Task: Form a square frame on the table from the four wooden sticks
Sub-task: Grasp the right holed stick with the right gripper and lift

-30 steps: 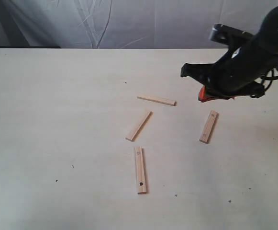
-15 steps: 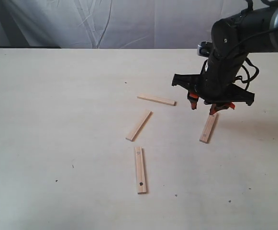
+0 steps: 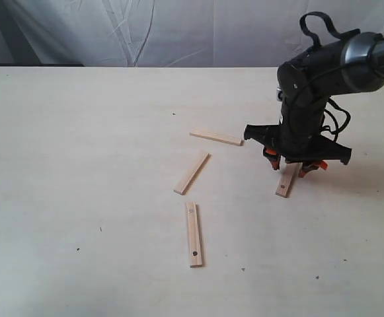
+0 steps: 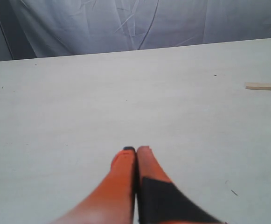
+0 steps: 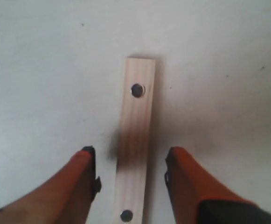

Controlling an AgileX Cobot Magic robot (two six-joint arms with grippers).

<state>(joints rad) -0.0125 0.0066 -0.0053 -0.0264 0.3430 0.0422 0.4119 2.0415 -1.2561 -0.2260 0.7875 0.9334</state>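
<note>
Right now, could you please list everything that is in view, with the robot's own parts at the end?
wooden sticks: four, pale tan, lying apart on the table, no square formed yet; one farthest back, one nearest the front, one on the right beneath the arm.
table: one, pale cream wood grain, under everything.
cloth backdrop: one, grey and wrinkled, behind the table.
right gripper: one, black with orange fingers, open, straddling the rightmost stick.
left gripper: one, orange fingers, shut and empty, over bare table.
</note>
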